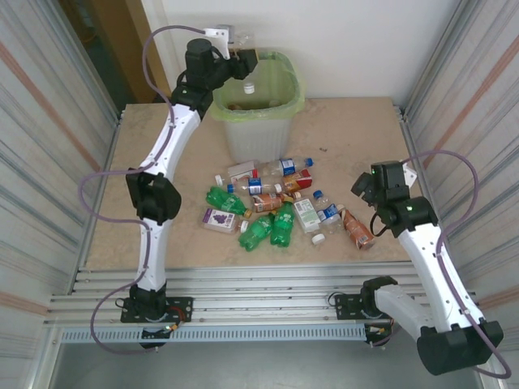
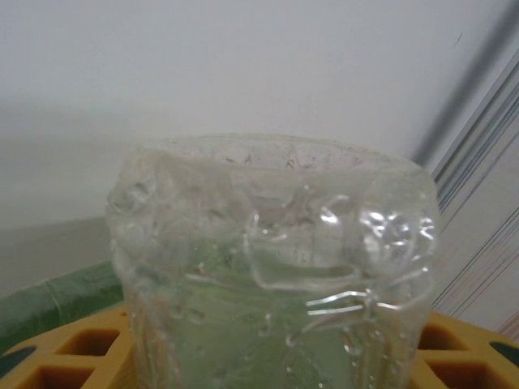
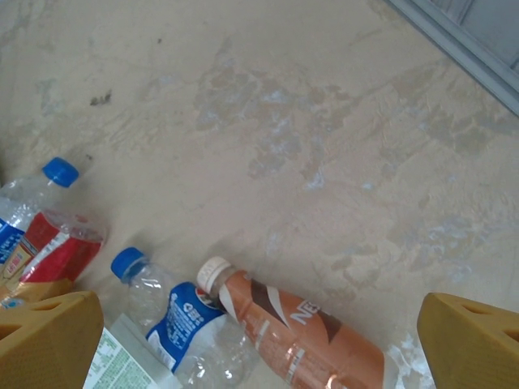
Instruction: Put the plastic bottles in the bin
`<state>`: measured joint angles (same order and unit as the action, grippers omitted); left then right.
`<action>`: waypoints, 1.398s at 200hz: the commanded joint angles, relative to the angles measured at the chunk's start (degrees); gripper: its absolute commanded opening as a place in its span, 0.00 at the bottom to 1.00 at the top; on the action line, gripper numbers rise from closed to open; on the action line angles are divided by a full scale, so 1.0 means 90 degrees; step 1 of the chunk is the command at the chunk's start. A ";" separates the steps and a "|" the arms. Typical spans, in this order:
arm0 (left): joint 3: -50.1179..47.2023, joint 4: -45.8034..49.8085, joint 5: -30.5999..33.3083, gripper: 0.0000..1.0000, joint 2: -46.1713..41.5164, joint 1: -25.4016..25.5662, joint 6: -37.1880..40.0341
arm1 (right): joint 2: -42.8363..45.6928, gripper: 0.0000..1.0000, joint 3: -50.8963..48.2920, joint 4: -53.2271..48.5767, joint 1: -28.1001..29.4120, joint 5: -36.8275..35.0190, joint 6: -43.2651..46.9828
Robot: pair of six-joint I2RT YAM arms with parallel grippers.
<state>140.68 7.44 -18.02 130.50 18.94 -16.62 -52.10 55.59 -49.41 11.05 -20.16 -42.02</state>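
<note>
The left claw (image 1: 246, 63), partly closed, grips a clear crushed bottle (image 2: 276, 267) above the bin (image 1: 284, 126) at the far edge of the table (image 1: 357, 138), seemingly ready to drop it. The right claw (image 1: 366, 185) gapes empty over the right end of the other bottles (image 1: 272, 212).

Robot test cell in a lab or workshop, not a home. Scuffed plywood tabletop (image 1: 357, 138) on a slotted aluminium frame (image 1: 259, 296); left arm (image 1: 154, 194) and right arm (image 1: 422, 243) bolted to its near rail, purple cables (image 1: 81, 193) looping loose. Ribbed panel walls (image 1: 49, 121) on both sides, plain white wall (image 1: 365, 40) behind. Crushed plastic bottles (image 1: 282, 223) laid out mid-table, lined bin (image 1: 255, 134) at the back.
</note>
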 commanded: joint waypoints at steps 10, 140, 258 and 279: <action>0.0294 -0.0129 -0.0070 0.47 0.0032 0.0035 0.0504 | 0.0320 0.98 -0.0062 -0.0574 -0.0192 0.0421 -0.0152; 0.0221 0.0047 -0.0030 0.59 0.0305 0.0185 0.1234 | 0.0632 0.98 -0.0774 -0.0894 -0.0266 0.1000 -0.0221; 0.0311 0.0199 -0.0070 0.98 0.0457 0.0211 0.1306 | 0.0417 0.98 -0.1244 -0.0668 -0.0268 0.1399 -0.0096; 0.0402 0.0146 -0.0077 0.99 0.0469 0.0213 0.1209 | 0.0437 0.98 -0.1216 -0.0761 -0.0270 0.1458 0.0060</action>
<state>141.40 9.63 -18.04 133.99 20.71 -5.23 -48.38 44.73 -55.13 8.97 -8.12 -43.00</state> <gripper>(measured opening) 0.985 0.978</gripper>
